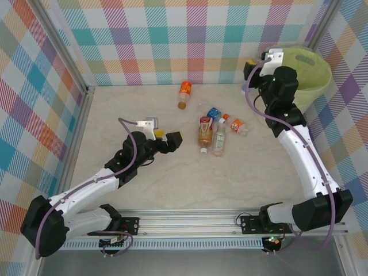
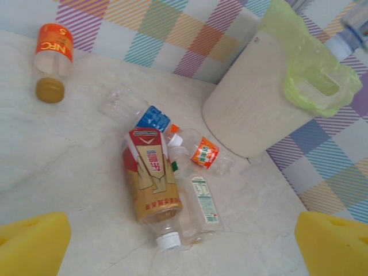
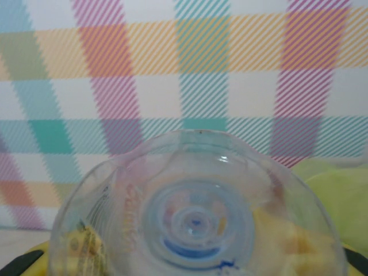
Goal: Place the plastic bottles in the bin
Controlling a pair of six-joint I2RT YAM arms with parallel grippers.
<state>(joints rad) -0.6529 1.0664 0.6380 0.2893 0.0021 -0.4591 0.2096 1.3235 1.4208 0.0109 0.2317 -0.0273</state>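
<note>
The right gripper's fingers point(image 3: 75, 253) clamp a light, slippery clear plastic bottle point(image 3: 195, 213) mid-body beside the lime-lined whitish bin point(image 1: 313, 80); the left gripper's fingers point(image 2: 31, 241) stand apart.

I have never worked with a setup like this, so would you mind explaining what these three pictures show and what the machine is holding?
Two white robot arms stand at the near edge of a table, clearing plastic bottles into the bin, the lined basket at the far right. The overhead picture shows both arms. The other two come from cameras on the wrists. The left gripper, with yellow pads, hangs open over the table. Its camera looks at five bottles lying there: a brown-labelled bottle, a clear bottle, a blue-labelled bottle, a small orange-labelled bottle and, apart, an orange bottle. The right gripper holds a held bottle, seen bottom-on, beside the bin.
</note>
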